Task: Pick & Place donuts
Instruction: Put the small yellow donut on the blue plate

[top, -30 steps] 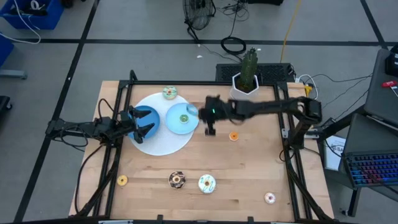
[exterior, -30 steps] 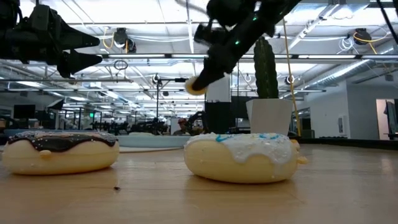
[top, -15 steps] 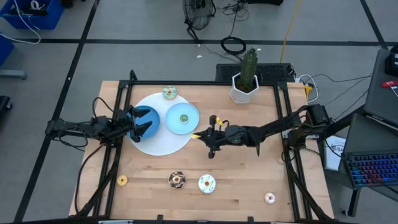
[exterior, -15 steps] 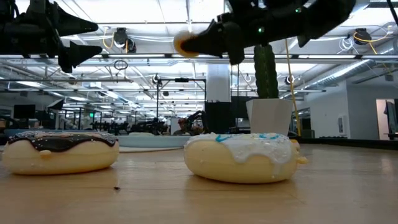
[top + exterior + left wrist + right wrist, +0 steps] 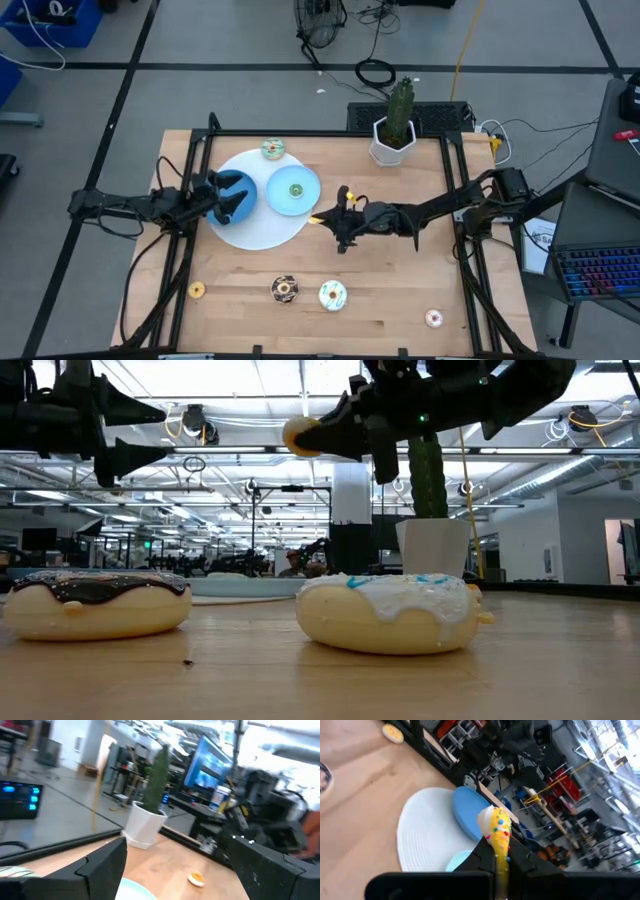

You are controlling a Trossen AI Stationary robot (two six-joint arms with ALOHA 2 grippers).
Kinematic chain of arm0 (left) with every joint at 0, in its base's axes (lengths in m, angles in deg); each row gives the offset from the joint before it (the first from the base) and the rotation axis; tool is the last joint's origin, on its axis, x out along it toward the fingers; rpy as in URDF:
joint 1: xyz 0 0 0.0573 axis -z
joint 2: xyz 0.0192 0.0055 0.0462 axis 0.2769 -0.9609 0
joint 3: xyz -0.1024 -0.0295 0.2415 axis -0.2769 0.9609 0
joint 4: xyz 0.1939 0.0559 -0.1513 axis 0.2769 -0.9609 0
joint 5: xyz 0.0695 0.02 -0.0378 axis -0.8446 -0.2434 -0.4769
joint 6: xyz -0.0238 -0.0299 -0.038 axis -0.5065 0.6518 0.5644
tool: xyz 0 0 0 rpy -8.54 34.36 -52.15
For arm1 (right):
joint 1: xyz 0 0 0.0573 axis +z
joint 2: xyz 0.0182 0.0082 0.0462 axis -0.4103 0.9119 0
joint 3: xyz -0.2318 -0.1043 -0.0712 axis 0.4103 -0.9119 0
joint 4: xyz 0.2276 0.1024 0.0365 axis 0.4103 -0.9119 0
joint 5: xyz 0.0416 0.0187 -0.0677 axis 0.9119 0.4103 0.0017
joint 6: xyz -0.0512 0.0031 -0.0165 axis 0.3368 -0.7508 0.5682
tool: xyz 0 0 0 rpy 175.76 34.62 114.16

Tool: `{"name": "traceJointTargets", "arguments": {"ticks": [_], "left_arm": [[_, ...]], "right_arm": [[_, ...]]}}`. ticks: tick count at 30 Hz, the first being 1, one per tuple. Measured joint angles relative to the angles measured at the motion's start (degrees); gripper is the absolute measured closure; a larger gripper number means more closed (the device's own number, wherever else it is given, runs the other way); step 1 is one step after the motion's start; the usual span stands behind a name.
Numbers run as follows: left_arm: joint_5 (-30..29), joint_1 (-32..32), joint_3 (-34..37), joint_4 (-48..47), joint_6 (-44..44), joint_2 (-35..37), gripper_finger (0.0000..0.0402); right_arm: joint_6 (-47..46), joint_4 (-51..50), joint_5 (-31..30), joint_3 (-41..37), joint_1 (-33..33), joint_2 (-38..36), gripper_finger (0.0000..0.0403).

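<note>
One glossy yellow-iced ring donut (image 5: 497, 832) pinched edgewise.

On the rectangular wooden table (image 5: 400, 270), the large round white mat (image 5: 255, 228) lies left of centre, with the dark blue bowl (image 5: 233, 193) on its left part and the light blue round plate (image 5: 293, 189) on its right part. A green-iced donut (image 5: 273, 150) lies behind the mat. The potted cactus in a white pot (image 5: 396, 128) stands at the far edge. The chocolate donut (image 5: 285, 289) and white-iced donut (image 5: 332, 295) lie side by side near the front, a small orange donut (image 5: 197, 290) left of them, a pink donut (image 5: 434, 318) right.
</note>
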Motion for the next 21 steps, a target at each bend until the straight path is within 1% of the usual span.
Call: {"name": "traceJointTargets", "arguments": {"ticks": [2,4,7,9,11,15,18,21], "left_arm": [[2.42,0.0,0.0,0.2,0.08,-1.62,0.0057],[3.48,0.0,-0.07,0.71,-0.08,-4.5,0.0057],[4.07,0.0,-1.69,1.92,-1.69,-11.15,0.0057],[4.1,0.0,-3.58,4.48,-5.21,-16.2,0.0057],[4.1,0.0,-6.01,6.18,-11.63,-21.6,0.0057],[3.37,0.0,-11.14,7.92,-28.07,-33.48,0.0057],[3.6,0.0,-15.44,9.41,-39.24,-42.67,0.0057],[2.91,0.01,-20.86,11.39,-45.49,-51.03,0.0057]], "right_arm": [[1.27,0.02,-0.12,0.0,-0.4,0.0,0.0399],[1.96,0.0,-0.13,0.0,-0.92,0.0,0.0399],[2.82,0.02,-0.03,0.0,-1.77,0.0,0.0399],[3.5,0.04,0.42,0.0,-2.46,0.0,0.0399],[3.27,0.38,1.86,0.0,-3.13,0.0,0.0399],[-0.3,1.26,7.96,0.0,-4.27,0.0,0.0399],[-0.68,1.35,9.11,0.0,-4.53,-0.01,0.0399],[-0.95,1.33,9.36,0.0,-4.62,0.0,0.0399]]}}
